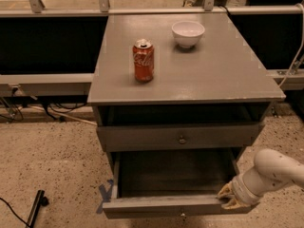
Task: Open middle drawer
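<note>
Pinching the middle drawer by its right front edge, claw borders floor.

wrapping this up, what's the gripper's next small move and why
Probably ease the gripper back off the middle drawer: it sits at the front's right end, and the drawer is already pulled well out, its grey inside exposed.

The grey middle drawer stands pulled well out, grey inside showing; the pincer at its front's right end.
</note>
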Controlling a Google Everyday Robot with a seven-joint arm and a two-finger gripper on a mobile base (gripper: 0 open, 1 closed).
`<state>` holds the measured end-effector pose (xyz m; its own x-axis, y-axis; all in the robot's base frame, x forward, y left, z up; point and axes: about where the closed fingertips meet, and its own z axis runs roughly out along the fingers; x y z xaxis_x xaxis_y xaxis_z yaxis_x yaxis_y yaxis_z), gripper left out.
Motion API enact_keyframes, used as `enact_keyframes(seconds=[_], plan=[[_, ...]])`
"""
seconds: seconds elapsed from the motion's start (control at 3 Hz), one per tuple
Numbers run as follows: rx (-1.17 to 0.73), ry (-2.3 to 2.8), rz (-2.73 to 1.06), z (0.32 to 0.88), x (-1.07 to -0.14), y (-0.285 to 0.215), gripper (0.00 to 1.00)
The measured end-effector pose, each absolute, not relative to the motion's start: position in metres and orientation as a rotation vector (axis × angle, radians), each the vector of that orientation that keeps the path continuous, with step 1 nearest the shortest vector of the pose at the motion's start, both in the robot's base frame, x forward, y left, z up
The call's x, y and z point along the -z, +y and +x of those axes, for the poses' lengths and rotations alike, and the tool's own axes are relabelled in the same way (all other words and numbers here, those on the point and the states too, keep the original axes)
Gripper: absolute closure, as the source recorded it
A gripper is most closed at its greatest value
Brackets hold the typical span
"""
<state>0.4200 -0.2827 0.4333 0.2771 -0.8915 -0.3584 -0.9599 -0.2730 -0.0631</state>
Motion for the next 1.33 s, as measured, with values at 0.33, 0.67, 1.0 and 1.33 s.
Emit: enact_keyframes(seconds=[0.33, 0.67, 1.0, 1.33], plan=[[-0.374, 1.701, -2.284, 0.419, -0.432, -0.281, 0.65], [-0.377, 1.7, -2.285, 0.419, -0.432, -0.281, 0.42], [-0.373, 1.701, -2.289, 0.419, -0.435, -0.281, 0.11], [-0.36, 1.701, -2.305, 0.418, -0.443, -0.281, 0.0]])
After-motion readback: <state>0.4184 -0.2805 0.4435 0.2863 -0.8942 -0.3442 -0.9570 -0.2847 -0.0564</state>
